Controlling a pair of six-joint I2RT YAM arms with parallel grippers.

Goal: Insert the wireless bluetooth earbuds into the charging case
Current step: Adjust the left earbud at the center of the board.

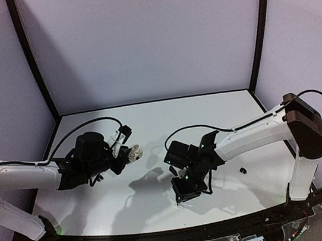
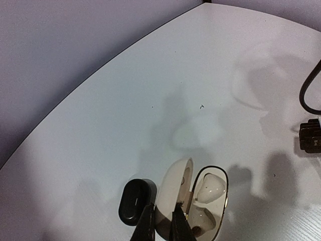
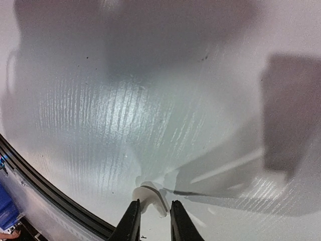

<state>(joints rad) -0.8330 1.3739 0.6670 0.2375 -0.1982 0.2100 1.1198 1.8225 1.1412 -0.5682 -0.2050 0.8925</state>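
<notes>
In left end effector, charging case (open)

In the overhead view we find the open case left of centre above the table, and the other earbud is between the right gripper's fingers, just right of centre. In the left wrist view, a second case sits just left of the open case. In the right wrist view, the other earbud lies at bottom centre, near the table's front edge.
</notes>
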